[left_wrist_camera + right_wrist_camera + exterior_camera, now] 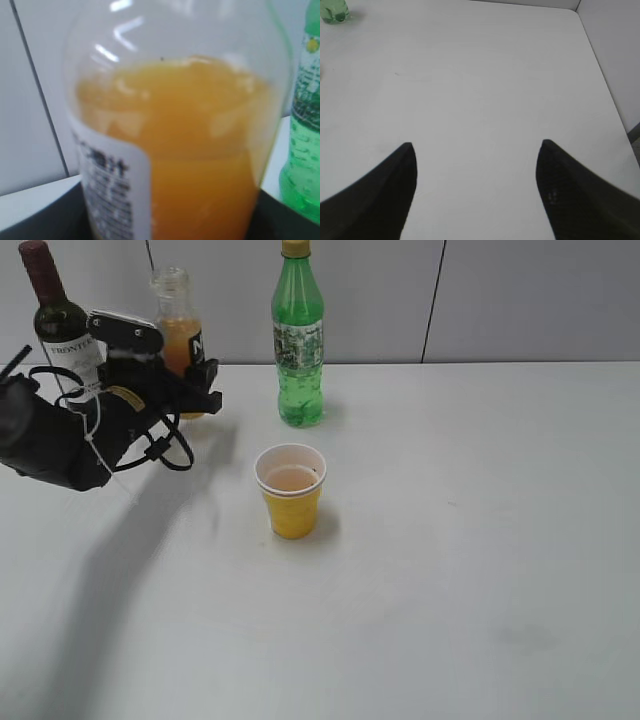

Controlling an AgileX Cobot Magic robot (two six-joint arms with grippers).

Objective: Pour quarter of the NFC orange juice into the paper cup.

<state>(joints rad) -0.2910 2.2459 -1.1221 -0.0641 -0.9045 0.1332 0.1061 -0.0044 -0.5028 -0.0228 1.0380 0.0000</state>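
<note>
The white counter (pixel 480 540) carries everything, save perhaps the juice. The left pincer (pixel 195 380) is around the juice (pixel 180 340), which is upright and uncapped at the back left, beside the wine (pixel 58 325); whether it grips or merely brackets, I cannot tell. The right pincer (pixel 475 165) hangs wide apart over bare counter. The green bottle (pixel 298 340) stands behind the cup (pixel 291 490), which holds some juice

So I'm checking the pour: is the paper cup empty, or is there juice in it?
Not empty. The paper cup stands upright with a shallow layer of pale orange liquid inside, well below its rim.
</note>
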